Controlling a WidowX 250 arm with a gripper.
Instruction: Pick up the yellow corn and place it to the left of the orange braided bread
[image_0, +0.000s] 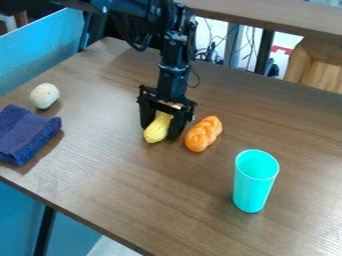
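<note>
Has a yellow squash (156, 131) between the open fingers of the end effector (163, 134), low over the desk (140, 190), beside an orange braided loaf (202, 134).

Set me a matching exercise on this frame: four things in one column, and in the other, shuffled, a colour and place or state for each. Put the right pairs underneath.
Things
1. Squash
2. Cup
3. Cloth
4. Bread roll

Descriptions
A. Blue, folded, at the left edge of the picture
B. Orange, between the cup and the hand
C. Turquoise, standing upright with its open end up
D. Yellow, right at the hand

Right pairs: 1-D, 2-C, 3-A, 4-B
</note>
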